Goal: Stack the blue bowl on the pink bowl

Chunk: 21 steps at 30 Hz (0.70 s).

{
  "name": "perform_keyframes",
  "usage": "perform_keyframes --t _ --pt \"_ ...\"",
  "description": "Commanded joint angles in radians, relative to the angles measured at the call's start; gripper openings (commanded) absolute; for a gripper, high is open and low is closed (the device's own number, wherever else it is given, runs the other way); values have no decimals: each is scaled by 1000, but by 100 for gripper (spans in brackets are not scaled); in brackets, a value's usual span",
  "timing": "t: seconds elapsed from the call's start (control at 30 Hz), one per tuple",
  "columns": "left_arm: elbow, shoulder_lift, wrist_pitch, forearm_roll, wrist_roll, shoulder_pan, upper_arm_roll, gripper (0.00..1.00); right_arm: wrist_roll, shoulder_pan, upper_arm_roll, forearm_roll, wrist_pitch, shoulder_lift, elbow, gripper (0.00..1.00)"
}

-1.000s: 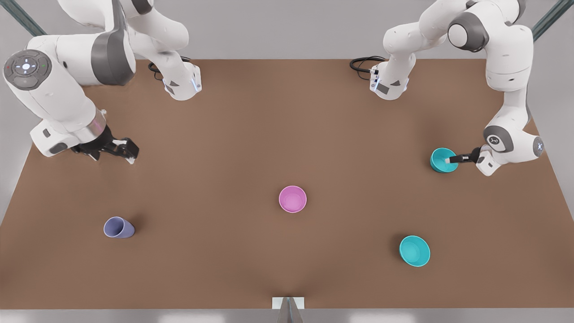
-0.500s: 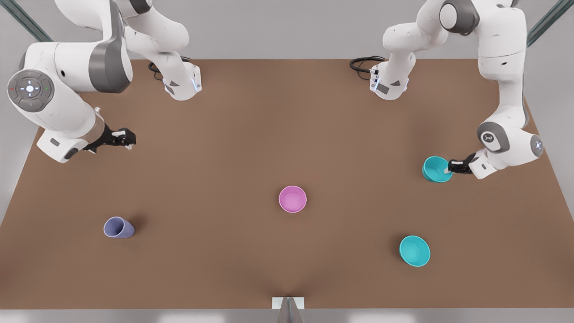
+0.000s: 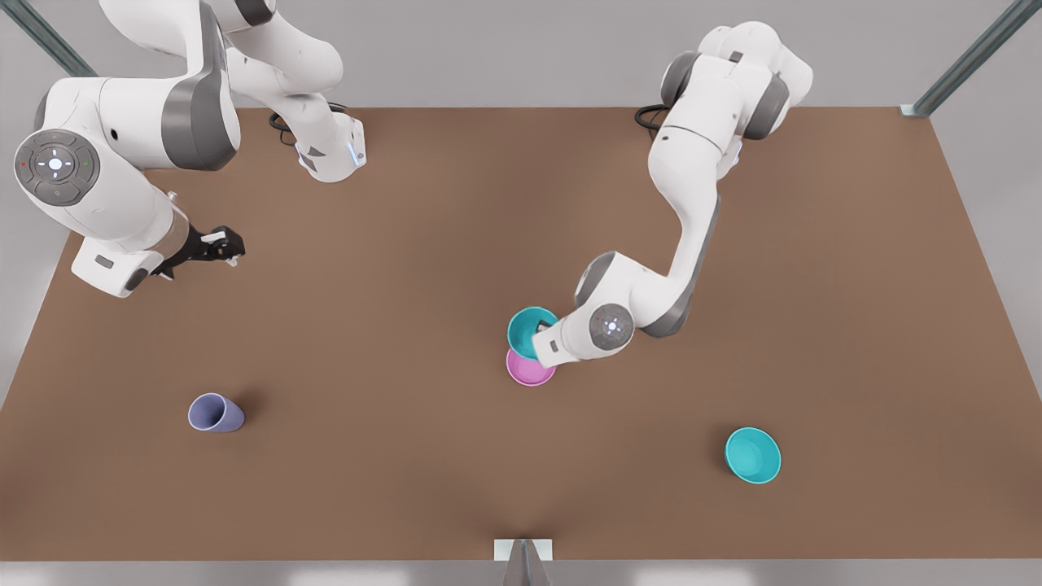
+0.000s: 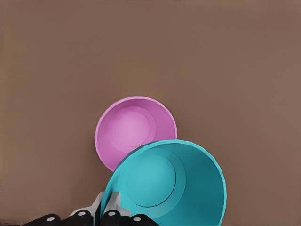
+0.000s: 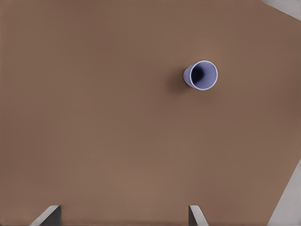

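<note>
The left gripper [image 4: 106, 209] pinches the rim of the smooth, round teal blue bowl [image 3: 529, 330], overlapping the glossy pink bowl [image 3: 531, 370] at its 12 o'clock. The right gripper [image 3: 224, 246] waits, fingers spread wide.

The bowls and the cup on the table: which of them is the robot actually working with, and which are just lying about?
In the job:
- blue bowl, gripped at its rim by the left gripper, above the pink bowl
- pink bowl

Lying about:
- second teal bowl
- lavender cup
- right gripper, open, waiting
</note>
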Motion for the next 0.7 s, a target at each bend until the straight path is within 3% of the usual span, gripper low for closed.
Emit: perform_keyframes --t 0.0,0.67 --pt "2 1 24 -4 -901 10 -3 21 -95 0 0 -1 -1 -1 0 100" --pt "-36 36 136 -10 -863 32 -62 21 -95 -15 0 -1 -1 -1 11 100"
